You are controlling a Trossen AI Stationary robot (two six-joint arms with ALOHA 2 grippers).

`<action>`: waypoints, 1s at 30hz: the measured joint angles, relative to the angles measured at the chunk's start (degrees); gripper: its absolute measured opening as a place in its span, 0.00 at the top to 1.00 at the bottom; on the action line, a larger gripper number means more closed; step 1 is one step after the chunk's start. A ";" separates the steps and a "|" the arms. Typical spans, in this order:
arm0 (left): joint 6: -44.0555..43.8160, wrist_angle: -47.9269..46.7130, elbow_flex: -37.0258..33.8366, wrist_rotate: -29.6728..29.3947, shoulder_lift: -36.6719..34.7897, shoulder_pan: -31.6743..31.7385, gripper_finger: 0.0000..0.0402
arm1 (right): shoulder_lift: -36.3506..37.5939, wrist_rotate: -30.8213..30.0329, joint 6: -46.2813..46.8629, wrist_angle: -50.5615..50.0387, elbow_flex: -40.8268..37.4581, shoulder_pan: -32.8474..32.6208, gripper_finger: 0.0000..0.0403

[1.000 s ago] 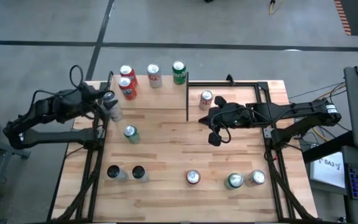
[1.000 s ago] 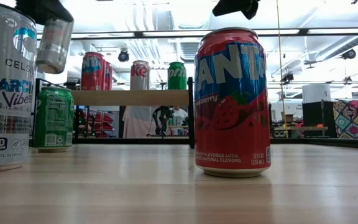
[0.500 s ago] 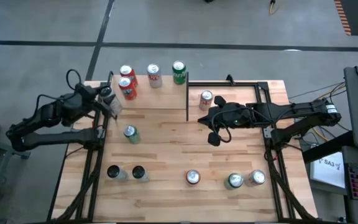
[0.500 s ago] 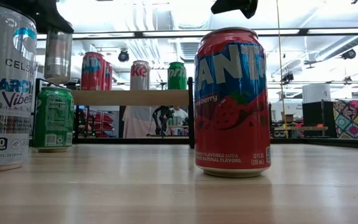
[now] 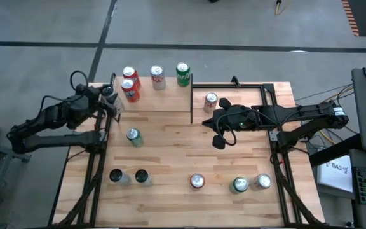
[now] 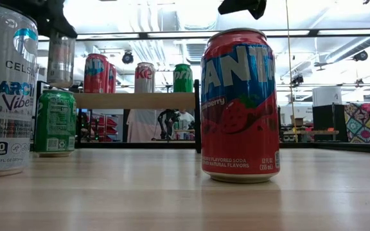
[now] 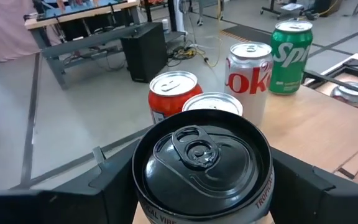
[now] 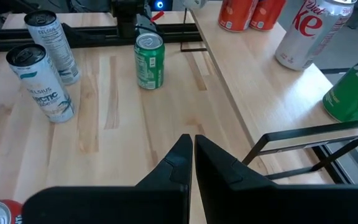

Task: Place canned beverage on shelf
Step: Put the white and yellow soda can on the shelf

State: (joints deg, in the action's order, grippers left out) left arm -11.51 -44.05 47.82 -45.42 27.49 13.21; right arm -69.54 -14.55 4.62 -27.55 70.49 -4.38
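Can (image 7: pixel 202 163) sits clamped in left gripper (image 5: pixel 110 102) at the shelf's (image 5: pixel 164 98) left end.

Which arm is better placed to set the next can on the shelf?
The left. Its gripper already holds a black-topped can upright at the shelf's left end, beside the red cans. The right gripper is shut and empty over the table.

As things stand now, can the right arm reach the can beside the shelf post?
Probably yes. The right pincer, shut and empty, hangs beside that can, with bare tabletop between; it must open first.
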 joint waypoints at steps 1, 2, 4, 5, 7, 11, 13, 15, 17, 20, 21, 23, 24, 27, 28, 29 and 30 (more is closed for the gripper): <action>-0.82 0.32 -0.10 -1.29 0.38 0.00 0.35 | 0.00 0.01 0.00 0.00 0.01 0.00 0.98; -1.54 0.82 -0.25 -2.76 0.83 0.00 0.35 | 0.00 0.00 -0.08 0.00 0.00 0.00 0.98; -1.46 0.94 -0.36 -4.35 1.69 0.02 0.35 | 0.00 0.00 -0.17 0.00 -0.01 0.00 0.98; -1.08 0.80 -0.38 -4.86 2.07 0.04 0.35 | 0.00 0.01 -0.17 0.00 -0.01 0.00 0.98; -1.04 0.81 -0.38 -5.56 2.73 0.02 0.35 | 0.00 0.00 -0.15 0.00 -0.01 0.00 0.98; -1.41 0.85 -0.40 -5.69 3.47 0.02 0.35 | 0.00 -0.01 -0.22 -0.04 -0.01 -0.10 0.98; -2.16 0.98 -0.60 -6.10 3.85 0.02 0.35 | 0.00 0.01 -0.51 -0.04 -0.01 -0.11 0.98; -2.44 0.72 -0.86 -7.52 4.30 0.02 0.35 | 0.00 0.00 -0.78 -0.04 -0.01 -0.11 0.98; -2.44 0.71 -1.07 -8.12 4.51 0.02 0.35 | 0.00 0.01 -0.81 -0.04 -0.01 -0.11 0.98; -2.54 0.81 -1.12 -8.20 4.56 0.02 0.35 | 0.00 -0.02 -0.76 -0.04 -0.01 -0.11 0.98; -2.80 0.91 -1.12 -8.38 4.56 0.02 0.35 | 0.00 -0.02 -0.74 -0.07 -0.01 -0.11 0.98; -3.48 0.85 -1.12 -9.59 4.56 0.00 0.35 | 0.00 -0.02 -0.74 -0.07 -0.01 -0.11 0.98; -3.83 0.83 -1.12 -10.27 4.56 0.00 0.35 | 0.00 0.01 -0.72 -0.07 -0.01 -0.11 0.98; -4.10 0.75 -1.12 -10.70 4.61 0.02 0.35 | 0.00 -0.02 -0.66 -0.07 -0.01 -0.11 0.98; -4.12 0.74 -1.12 -10.68 4.67 0.02 0.35 | 0.00 -0.02 -0.64 -0.07 -0.01 -0.11 0.98; -4.12 0.75 -1.13 -10.68 4.72 0.02 0.34 | 0.00 0.00 -0.62 -0.07 -0.01 -0.11 0.98; -4.12 0.79 -1.17 -10.68 4.81 0.02 0.34 | 0.00 0.00 -0.59 -0.07 -0.01 -0.11 0.98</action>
State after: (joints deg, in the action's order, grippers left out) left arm -15.64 -43.26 46.64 -56.10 32.30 13.23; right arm -69.54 -14.56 4.03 -27.62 70.48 -4.49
